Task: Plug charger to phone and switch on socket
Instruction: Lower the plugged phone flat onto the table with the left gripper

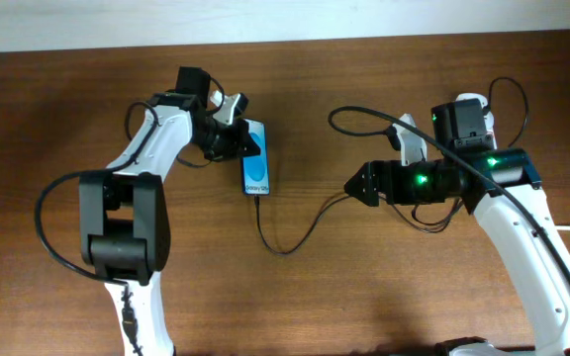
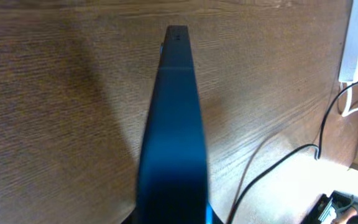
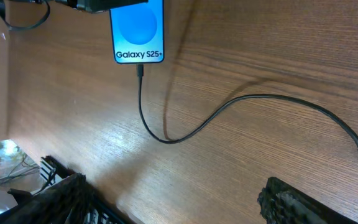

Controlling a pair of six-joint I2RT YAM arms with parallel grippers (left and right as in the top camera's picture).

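The phone (image 1: 256,160) is held above the wooden table, blue screen up, and also shows in the right wrist view (image 3: 138,28). My left gripper (image 1: 232,133) is shut on its far end; in the left wrist view the phone (image 2: 174,124) runs edge-on out from the jaws. The charger cable (image 1: 283,247) loops from the phone's near end toward the right arm, and its plug tip (image 3: 140,70) sits at the phone's bottom edge. My right gripper (image 1: 356,186) is open and empty (image 3: 179,205) above bare table. The white socket (image 2: 355,43) is mostly hidden under the right arm (image 1: 410,143).
The socket's thick white cord (image 2: 353,102) hangs by the strip. The right arm's own black cables (image 1: 364,114) arch above the table. The table's far edge (image 1: 285,35) runs along the top. Bare wood lies at the front middle (image 1: 315,307).
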